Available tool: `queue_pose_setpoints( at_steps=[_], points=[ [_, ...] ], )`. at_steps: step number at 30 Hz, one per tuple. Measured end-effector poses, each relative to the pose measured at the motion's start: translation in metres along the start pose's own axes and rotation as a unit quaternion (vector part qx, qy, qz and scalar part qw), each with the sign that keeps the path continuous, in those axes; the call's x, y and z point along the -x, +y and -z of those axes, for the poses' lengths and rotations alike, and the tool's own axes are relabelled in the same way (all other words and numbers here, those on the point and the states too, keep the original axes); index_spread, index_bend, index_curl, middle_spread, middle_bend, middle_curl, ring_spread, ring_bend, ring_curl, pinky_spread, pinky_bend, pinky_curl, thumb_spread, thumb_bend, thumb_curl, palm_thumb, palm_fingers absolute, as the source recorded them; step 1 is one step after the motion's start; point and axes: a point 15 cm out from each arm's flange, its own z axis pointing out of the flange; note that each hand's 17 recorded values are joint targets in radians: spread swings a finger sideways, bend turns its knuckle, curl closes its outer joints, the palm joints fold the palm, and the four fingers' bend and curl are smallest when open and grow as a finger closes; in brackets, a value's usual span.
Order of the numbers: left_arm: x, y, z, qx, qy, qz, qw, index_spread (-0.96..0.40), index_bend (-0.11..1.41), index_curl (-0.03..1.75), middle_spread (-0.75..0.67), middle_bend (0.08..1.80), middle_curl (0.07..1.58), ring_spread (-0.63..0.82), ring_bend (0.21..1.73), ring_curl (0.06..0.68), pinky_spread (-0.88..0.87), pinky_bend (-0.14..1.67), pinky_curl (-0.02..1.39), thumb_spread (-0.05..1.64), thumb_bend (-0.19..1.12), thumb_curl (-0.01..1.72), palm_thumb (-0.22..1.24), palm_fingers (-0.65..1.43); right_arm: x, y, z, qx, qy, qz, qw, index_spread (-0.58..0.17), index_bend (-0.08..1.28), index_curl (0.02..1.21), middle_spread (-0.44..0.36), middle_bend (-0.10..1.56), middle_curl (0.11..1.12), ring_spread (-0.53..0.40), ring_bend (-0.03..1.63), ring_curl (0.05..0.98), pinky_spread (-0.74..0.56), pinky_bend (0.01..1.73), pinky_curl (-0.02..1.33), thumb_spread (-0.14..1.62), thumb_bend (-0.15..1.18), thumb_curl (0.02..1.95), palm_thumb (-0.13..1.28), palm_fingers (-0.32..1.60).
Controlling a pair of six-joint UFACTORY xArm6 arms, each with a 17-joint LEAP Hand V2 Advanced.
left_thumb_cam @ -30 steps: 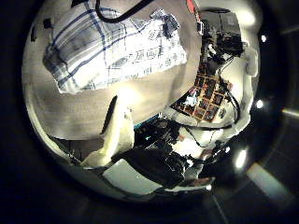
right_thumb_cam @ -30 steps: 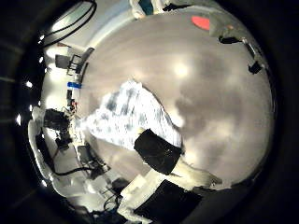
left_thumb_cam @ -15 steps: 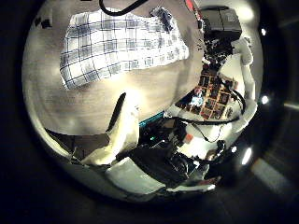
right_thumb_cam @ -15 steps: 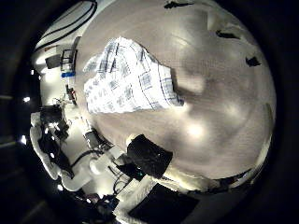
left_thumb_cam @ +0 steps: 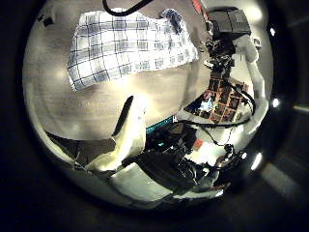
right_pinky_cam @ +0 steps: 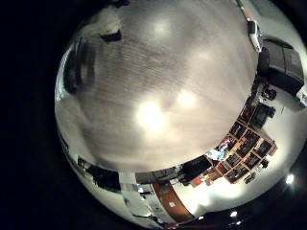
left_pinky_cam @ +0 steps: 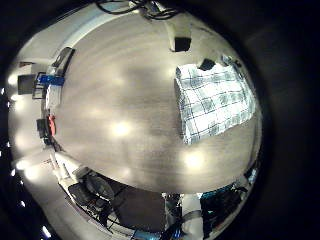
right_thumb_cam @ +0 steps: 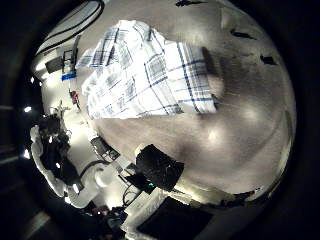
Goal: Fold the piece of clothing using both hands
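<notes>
The plaid shirt lies already folded over on the table, a checked piece of cloth with its edges a little rumpled and nothing on top of it. From my right thumb-side palm camera it fills a good part of the view, so I judge that palm to be the closer of the two to it. From my left thumb-side camera the same shirt sits farther off across the bare wood, and from the left little-finger side it shows as a small patch well away on the table.

I am touching none of it. Of my left hand I see a pale finger reaching out over the table, fairly straight and closed around nothing. Of my right hand a pale thumb with a dark pad shows well inside its view, and dark fingertips at the upper right, with no cloth in them (whether the fingers are straight or curled I cannot tell from that).

So I take a fold to have been made already, with both hands now off the cloth. The next move, as I judge it, calls for bringing both palms down to one side of the shirt, each at a corner or hem, and pinching the fabric cleanly before lifting. My left has the longer way to travel.
</notes>
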Motion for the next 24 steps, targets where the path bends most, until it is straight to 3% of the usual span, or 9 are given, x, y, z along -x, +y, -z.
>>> queue_pose_setpoints(
  at_steps=[5, 10, 11, 13, 14, 16, 18, 19, 24],
  points=[
    [0.001, -0.002, -0.003, -0.002, -0.005, 0.0, 1.0, -0.05, 0.19, 0.5, 0.21, 0.17, 0.3, 0.22, 0.68, 0.276, 0.31, 0.24, 0.54, 1.26, -0.01, 0.31, 0.36, 0.15, 0.016, -0.007, -0.02, 0.02, 0.003, 0.012, 1.0, -0.285, 0.21, 0.5, -0.129, 0.6, 0.56, -0.174, 1.04, 0.42, -0.15, 0.85, 0.38, 1.13, -0.02, 0.31, 0.26, 0.4],
    [-0.002, -0.003, -0.003, -0.001, -0.006, -0.004, 1.0, -0.05, 0.19, 0.49, 0.21, 0.17, 0.29, 0.22, 0.67, 0.273, 0.31, 0.25, 0.52, 1.25, -0.01, 0.31, 0.35, 0.16, 0.032, -0.009, -0.027, 0.03, 0.011, 0.027, 0.999, -0.283, 0.22, 0.5, -0.13, 0.63, 0.56, -0.178, 1.06, 0.411, -0.18, 0.87, 0.35, 1.11, -0.02, 0.31, 0.26, 0.56],
    [-0.002, -0.003, -0.003, -0.001, -0.006, -0.004, 1.0, -0.05, 0.19, 0.48, 0.21, 0.17, 0.29, 0.22, 0.67, 0.273, 0.31, 0.25, 0.52, 1.25, -0.01, 0.31, 0.35, 0.16, 0.034, -0.008, -0.027, 0.032, 0.014, 0.029, 0.999, -0.287, 0.22, 0.5, -0.131, 0.64, 0.57, -0.188, 1.08, 0.414, -0.2, 0.89, 0.35, 1.11, -0.02, 0.31, 0.26, 0.63],
    [-0.001, -0.003, -0.004, 0.0, -0.006, -0.004, 1.0, -0.05, 0.19, 0.48, 0.2, 0.17, 0.29, 0.22, 0.67, 0.272, 0.31, 0.26, 0.52, 1.25, -0.01, 0.31, 0.35, 0.16, 0.043, -0.008, -0.028, 0.037, 0.019, 0.039, 0.998, -0.315, 0.25, 0.51, -0.151, 0.7, 0.58, -0.215, 1.11, 0.412, -0.34, 0.98, 0.35, 1.1, 0.0, 0.32, 0.32, 0.99],
    [-0.001, -0.003, -0.004, 0.0, -0.006, -0.004, 1.0, -0.05, 0.19, 0.48, 0.2, 0.17, 0.29, 0.22, 0.67, 0.271, 0.31, 0.26, 0.51, 1.25, -0.01, 0.31, 0.35, 0.16, 0.046, -0.006, -0.029, 0.041, 0.02, 0.042, 0.998, -0.321, 0.26, 0.51, -0.156, 0.7, 0.58, -0.219, 1.09, 0.406, -0.36, 0.98, 0.34, 1.1, 0.01, 0.33, 0.35, 1.03],
    [-0.002, -0.003, -0.005, 0.001, -0.006, -0.005, 1.0, -0.05, 0.19, 0.48, 0.2, 0.17, 0.29, 0.22, 0.67, 0.271, 0.31, 0.26, 0.51, 1.25, -0.01, 0.31, 0.35, 0.16, 0.047, 0.0, -0.03, 0.052, 0.022, 0.044, 0.997, -0.349, 0.43, 0.59, -0.191, 0.82, 0.62, -0.214, 1.11, 0.439, -0.41, 0.99, 0.38, 1.1, 0.06, 0.36, 0.51, 1.29],
    [-0.002, -0.003, -0.006, 0.003, -0.005, -0.005, 1.0, -0.05, 0.19, 0.47, 0.21, 0.17, 0.28, 0.22, 0.67, 0.27, 0.3, 0.26, 0.5, 1.25, -0.01, 0.31, 0.35, 0.16, 0.043, 0.005, -0.033, 0.068, 0.035, 0.046, 0.996, -0.351, 0.58, 0.65, -0.179, 0.91, 0.65, -0.205, 1.13, 0.46, -0.39, 1.03, 0.41, 1.09, 0.1, 0.4, 0.63, 1.4],
    [-0.002, -0.003, -0.007, 0.003, -0.005, -0.005, 1.0, -0.05, 0.19, 0.47, 0.21, 0.17, 0.28, 0.22, 0.67, 0.269, 0.3, 0.26, 0.5, 1.25, -0.01, 0.31, 0.35, 0.16, 0.041, 0.008, -0.036, 0.078, 0.044, 0.049, 0.995, -0.351, 0.58, 0.65, -0.179, 0.91, 0.65, -0.205, 1.13, 0.46, -0.39, 1.03, 0.41, 1.09, 0.1, 0.4, 0.63, 1.4],
    [-0.007, -0.005, -0.008, 0.004, -0.004, -0.011, 0.9999, -0.05, 0.2, 0.47, 0.2, 0.17, 0.28, 0.22, 0.66, 0.268, 0.3, 0.27, 0.49, 1.25, -0.01, 0.31, 0.35, 0.16, 0.034, 0.012, -0.038, 0.088, 0.055, 0.048, 0.993, -0.326, 0.87, 0.77, -0.148, 1.11, 0.72, -0.198, 1.25, 0.525, -0.32, 1.19, 0.5, 1.06, 0.18, 0.5, 0.9, 1.33]
  ],
)
